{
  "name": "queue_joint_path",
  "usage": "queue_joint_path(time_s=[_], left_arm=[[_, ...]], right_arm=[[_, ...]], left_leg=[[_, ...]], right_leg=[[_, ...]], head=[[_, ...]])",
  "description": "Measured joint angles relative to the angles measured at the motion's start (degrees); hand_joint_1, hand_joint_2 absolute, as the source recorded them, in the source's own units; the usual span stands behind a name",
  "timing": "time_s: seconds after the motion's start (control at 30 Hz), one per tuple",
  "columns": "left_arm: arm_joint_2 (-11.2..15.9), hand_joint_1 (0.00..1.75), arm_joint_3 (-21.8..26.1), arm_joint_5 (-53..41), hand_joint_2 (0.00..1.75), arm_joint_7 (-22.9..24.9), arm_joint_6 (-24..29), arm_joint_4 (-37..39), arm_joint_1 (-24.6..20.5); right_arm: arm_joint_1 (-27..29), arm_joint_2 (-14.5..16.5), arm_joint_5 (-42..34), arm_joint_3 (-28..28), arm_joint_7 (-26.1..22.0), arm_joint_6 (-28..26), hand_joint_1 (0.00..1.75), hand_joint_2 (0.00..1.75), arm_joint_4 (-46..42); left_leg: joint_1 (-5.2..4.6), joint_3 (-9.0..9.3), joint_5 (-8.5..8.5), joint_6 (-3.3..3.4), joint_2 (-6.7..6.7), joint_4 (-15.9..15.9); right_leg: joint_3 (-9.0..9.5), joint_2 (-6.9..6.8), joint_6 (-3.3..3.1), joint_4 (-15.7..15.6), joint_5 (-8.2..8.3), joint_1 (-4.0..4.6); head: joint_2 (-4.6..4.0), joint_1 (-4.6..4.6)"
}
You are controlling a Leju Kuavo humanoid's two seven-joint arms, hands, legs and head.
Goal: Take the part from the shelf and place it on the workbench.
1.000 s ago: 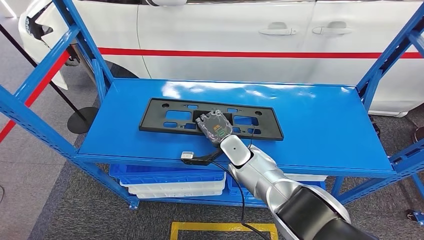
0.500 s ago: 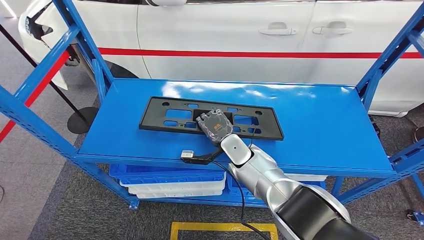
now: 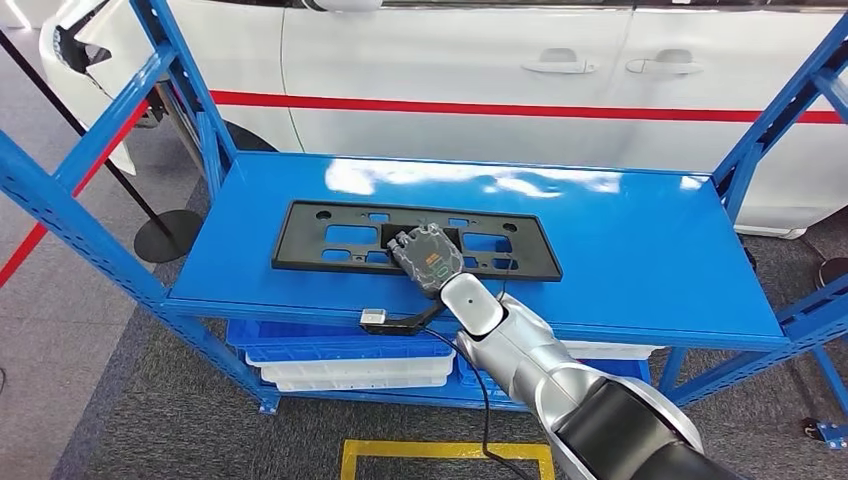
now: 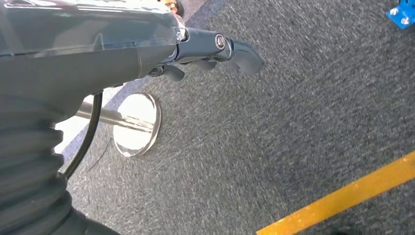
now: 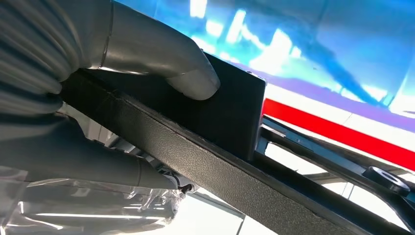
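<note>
Robot hand (image 3: 428, 256), the right one, clamped on the black frame (image 3: 330, 235), thumb (image 5: 161, 61) pressed to its near edge; frame held up off the blue shelf (image 3: 640, 255). Best lifted level, grip kept firm, clear of the uprights before turning away.

A white car (image 3: 520, 80) stands behind, side on, with a red stripe (image 3: 520, 106) along its doors and 2 door handles (image 3: 600, 66). The floor is grey carpet (image 3: 160, 420), with paler grey flooring (image 3: 50, 330) to the left. A yellow line (image 3: 445, 452) is marked on the carpet in front; the left wrist view shows another stretch of yellow line (image 4: 342, 196). A black pole (image 3: 90, 140) rises slantwise from a round base (image 3: 165, 235) at the left. A round shiny base (image 4: 136, 125) rests on the carpet. Bright light glares off the glossy blue shelf top (image 3: 640, 250).
</note>
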Motion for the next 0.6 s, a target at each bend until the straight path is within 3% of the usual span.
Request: queue_joint_path(time_s=[0.07,0.13,0.23,0.27,0.33,0.4,0.43,0.47,0.5,0.6], left_arm=[[0.0,0.0,0.0,0.1,1.75,-0.1,-0.1,0.0,0.0],[0.0,0.0,0.0,0.2,1.75,-0.2,-0.2,0.0,-0.1],[0.0,0.0,0.0,0.4,1.75,-0.3,-0.2,0.0,0.0],[0.0,0.0,0.0,0.4,1.75,-0.3,-0.2,0.0,0.1],[0.1,0.0,0.0,0.6,1.75,-0.4,-0.2,0.0,0.1],[0.1,0.0,0.1,0.9,1.75,-0.5,-0.2,0.0,0.2],[0.1,0.0,0.1,1.0,1.75,-0.6,-0.2,0.0,0.3],[0.2,0.0,0.1,1.2,1.75,-0.7,-0.2,0.0,0.4],[0.2,0.0,0.1,1.4,1.75,-0.9,-0.1,0.0,0.5],[0.5,0.0,0.3,1.9,1.75,-1.2,0.1,0.0,0.6]], right_arm=[[-0.2,-0.1,0.1,0.0,-0.4,0.4,1.75,1.75,-0.8],[-0.6,-0.2,0.1,0.0,-0.8,1.1,1.75,1.75,-1.7],[-0.8,-0.4,0.1,0.0,-1.0,1.8,1.75,1.75,-2.7],[-0.9,-0.5,0.1,0.0,-1.0,2.1,1.75,1.75,-3.1],[-1.3,-0.5,-0.1,0.1,-1.4,2.8,1.75,1.75,-4.1],[-2.0,-0.9,-0.9,0.4,-2.4,4.2,1.75,1.75,-5.4],[-2.4,-1.2,-1.6,0.6,-3.1,5.2,1.75,1.75,-6.2],[-2.8,-1.7,-2.5,0.9,-3.9,6.2,1.75,1.75,-7.3],[-3.3,-2.2,-3.3,1.2,-4.7,7.3,1.75,1.75,-8.5],[-5.3,-4.5,-6.9,2.2,-6.6,11.4,1.75,1.75,-13.7]], left_leg=[[0.14,-0.71,-0.49,-0.74,-0.03,1.1],[0.02,-1.42,-0.87,-1.56,-0.07,2.1],[0.09,-1.93,-1.02,-2.66,-0.2,2.7],[0.21,-2.33,-1.75,-2.94,-0.21,3.4],[0.31,-4.2,-5.29,-3.19,-0.19,7.9],[0.29,-6.92,-9.32,-3.21,-0.18,15.2],[0.27,-7.66,-10.2,-3.15,-0.18,17.7],[0.21,-7.47,-10.0,-2.98,-0.18,18.2],[0.11,-6.21,-8.89,-2.68,-0.18,16.5],[-0.66,0.2,-5.19,-1.35,-0.14,5.6]], right_leg=[[3.86,-0.08,0.18,-7.1,2.62,-0.21],[5.56,0.09,-0.36,-10.5,3.05,-0.05],[5.1,0.21,-1.84,-10.7,2.91,0.1],[4.9,0.18,-2.34,-10.8,3.18,0.12],[4.41,0.07,-3.19,-11.1,3.81,0.15],[3.65,0.04,-3.58,-11.1,4.43,0.48],[3.22,0.03,-3.67,-11.1,4.78,0.69],[2.78,0.03,-3.72,-11.1,5.15,0.89],[2.34,0.03,-3.72,-11.1,5.56,1.07],[1.27,0.02,-3.28,-11.2,6.91,1.3]], head=[[0.0,0.01],[0.0,-0.02],[0.0,-0.03],[0.0,-0.02],[0.0,-0.02],[0.0,-0.02],[0.0,-0.02],[0.0,-0.02],[0.0,-0.02],[0.0,-0.02]])
